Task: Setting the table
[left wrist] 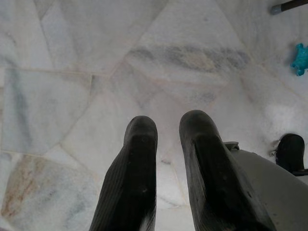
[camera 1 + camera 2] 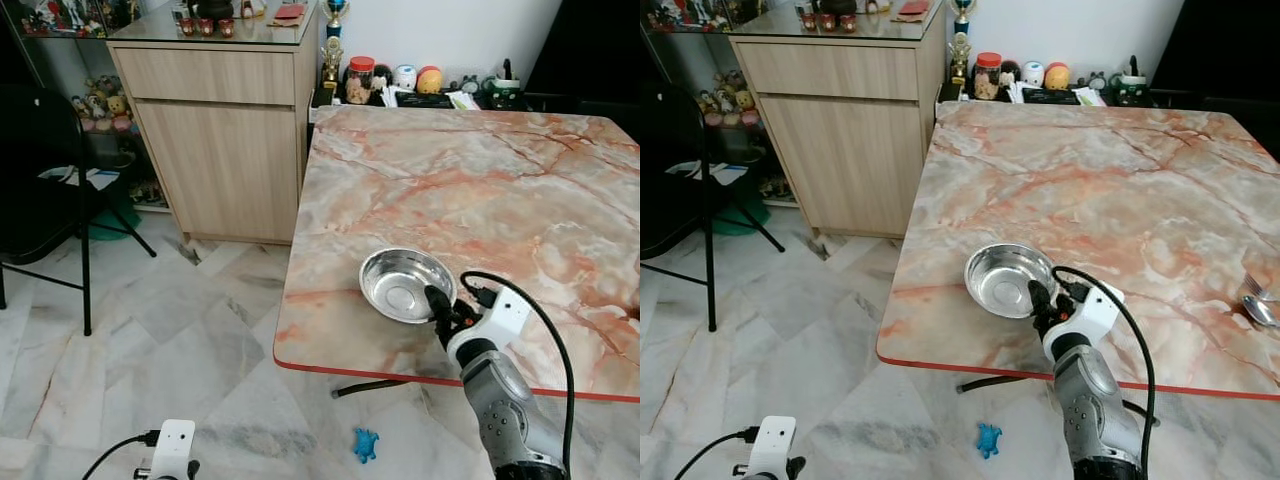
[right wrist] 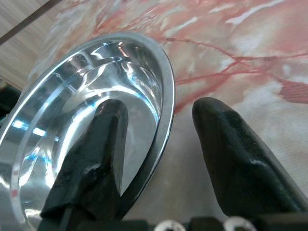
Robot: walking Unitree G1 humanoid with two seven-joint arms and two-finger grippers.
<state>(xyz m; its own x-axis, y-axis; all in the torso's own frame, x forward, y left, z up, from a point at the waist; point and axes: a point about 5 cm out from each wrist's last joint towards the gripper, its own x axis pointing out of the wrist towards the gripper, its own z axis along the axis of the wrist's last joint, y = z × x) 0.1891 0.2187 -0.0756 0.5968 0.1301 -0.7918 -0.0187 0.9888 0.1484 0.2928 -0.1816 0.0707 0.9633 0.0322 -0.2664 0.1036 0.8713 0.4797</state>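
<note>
A shiny steel bowl [image 2: 405, 283] sits on the marble table [image 2: 480, 170] near its front left corner. My right gripper [image 2: 440, 305] reaches in from the front edge and is open, straddling the bowl's near rim [image 3: 163, 110]. One finger [image 3: 103, 144] is inside the bowl, while the other finger [image 3: 231, 154] is outside over the tabletop. My left gripper [image 1: 168, 125] hangs low over the floor, open and empty. A spoon and fork [image 2: 1255, 300] lie at the table's right edge.
A wooden cabinet [image 2: 220, 140] stands to the left of the table, and a black chair [image 2: 50, 190] is further left. Jars and small items [image 2: 400, 80] line the table's far side. A blue toy [image 2: 365, 443] lies on the tiled floor beneath the front edge.
</note>
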